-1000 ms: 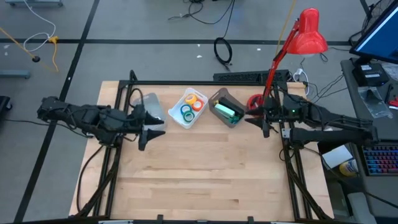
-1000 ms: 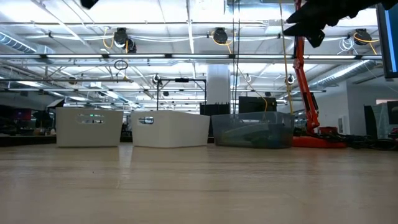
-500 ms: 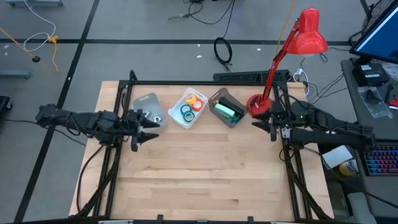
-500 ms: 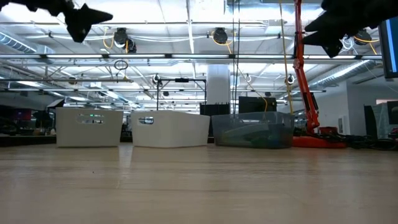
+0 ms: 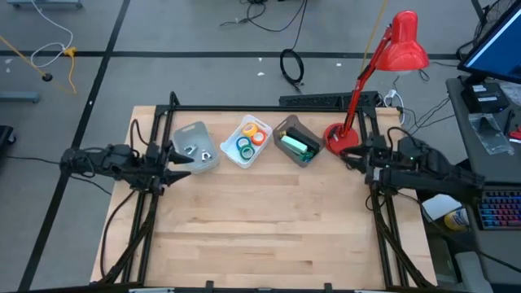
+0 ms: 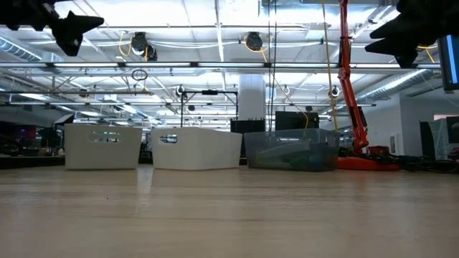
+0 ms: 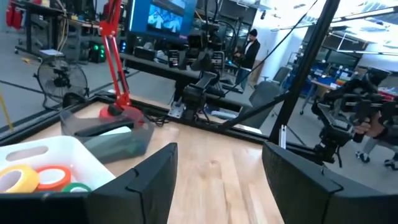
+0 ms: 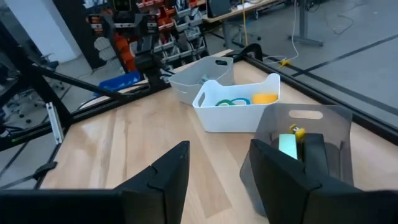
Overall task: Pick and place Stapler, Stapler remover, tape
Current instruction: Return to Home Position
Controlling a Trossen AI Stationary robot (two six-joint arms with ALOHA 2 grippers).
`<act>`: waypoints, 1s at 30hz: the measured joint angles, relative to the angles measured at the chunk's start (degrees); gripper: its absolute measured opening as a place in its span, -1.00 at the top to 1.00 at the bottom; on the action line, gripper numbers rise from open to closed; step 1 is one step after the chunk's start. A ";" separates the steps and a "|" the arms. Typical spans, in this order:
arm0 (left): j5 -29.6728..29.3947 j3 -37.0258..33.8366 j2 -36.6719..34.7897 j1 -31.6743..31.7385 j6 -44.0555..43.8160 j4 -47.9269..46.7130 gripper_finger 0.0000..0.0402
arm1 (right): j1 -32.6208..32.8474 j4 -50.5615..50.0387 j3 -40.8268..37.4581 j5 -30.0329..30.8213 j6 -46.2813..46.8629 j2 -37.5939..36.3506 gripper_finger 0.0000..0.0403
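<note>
Three bins stand in a row at the table's far side. The grey bin (image 5: 194, 148) holds small metal staple removers (image 5: 195, 151). The white bin (image 5: 248, 141) holds the ring-shaped tape rolls (image 5: 247, 143), orange, blue, yellow and green. The dark see-through bin (image 5: 297, 143) holds a green stapler (image 5: 298, 147) and shows nearest in the right wrist view (image 8: 292, 147). My left gripper (image 5: 181, 159) hovers open beside the grey bin, toward the table's left edge. My right gripper (image 5: 350, 155) hovers open to the right of the dark bin. Both are high above the table (image 6: 68, 29) (image 6: 398, 36).
A red desk lamp stands with its base (image 5: 336, 135) at the far right corner, its arm rising over the right gripper. A black frame rail (image 5: 244, 108) runs behind the bins. The bare wooden top (image 5: 260, 220) spreads toward the near edge. A person stands far off in the room (image 7: 250, 43).
Both arms have drawn back from the middle. My left gripper moved toward the table's left edge and came lower in the low view. My right gripper moved toward the table's right edge. The bins and their contents have stayed where they were.
</note>
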 joint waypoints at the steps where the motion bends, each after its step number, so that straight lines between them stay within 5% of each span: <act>1: -0.08 -0.40 -1.36 0.00 0.02 -0.90 -0.18 | 0.00 -0.72 0.00 -0.01 -0.04 -0.87 0.21; 9: -2.08 -4.72 -7.54 0.00 1.01 -2.16 -0.18 | 0.02 -1.52 -0.71 3.17 -0.44 -5.06 0.21; 19: -2.09 -12.21 -7.83 0.00 1.01 6.61 -0.18 | 0.02 13.92 -14.54 5.70 3.67 -5.80 0.21; 30: -2.14 -12.92 -7.85 1.96 1.32 2.64 -0.18 | 0.02 10.40 -16.13 5.76 4.03 -9.60 0.21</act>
